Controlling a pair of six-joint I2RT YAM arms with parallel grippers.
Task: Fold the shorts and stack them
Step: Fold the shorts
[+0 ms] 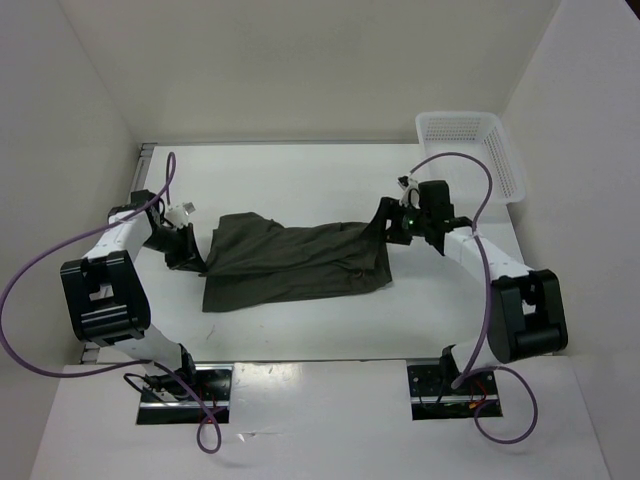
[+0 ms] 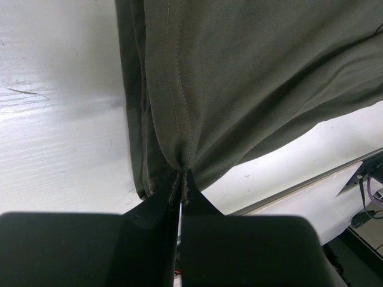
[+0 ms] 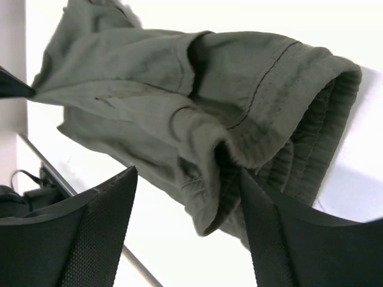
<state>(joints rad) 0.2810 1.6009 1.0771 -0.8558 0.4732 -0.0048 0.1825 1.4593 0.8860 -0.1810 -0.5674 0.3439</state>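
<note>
The dark olive shorts (image 1: 295, 262) lie spread across the middle of the white table, wrinkled and partly folded. My left gripper (image 1: 190, 256) is at their left end, shut on a pinched hem of the shorts (image 2: 179, 89), fingertips meeting at the cloth (image 2: 181, 176). My right gripper (image 1: 388, 225) is at the right end, open, its fingers (image 3: 102, 227) standing either side of the ribbed waistband (image 3: 299, 137); the right finger touches the cloth.
A white plastic basket (image 1: 470, 150) stands at the back right corner of the table (image 1: 300, 180). White walls enclose the table on three sides. The table's front edge and cables show below the shorts.
</note>
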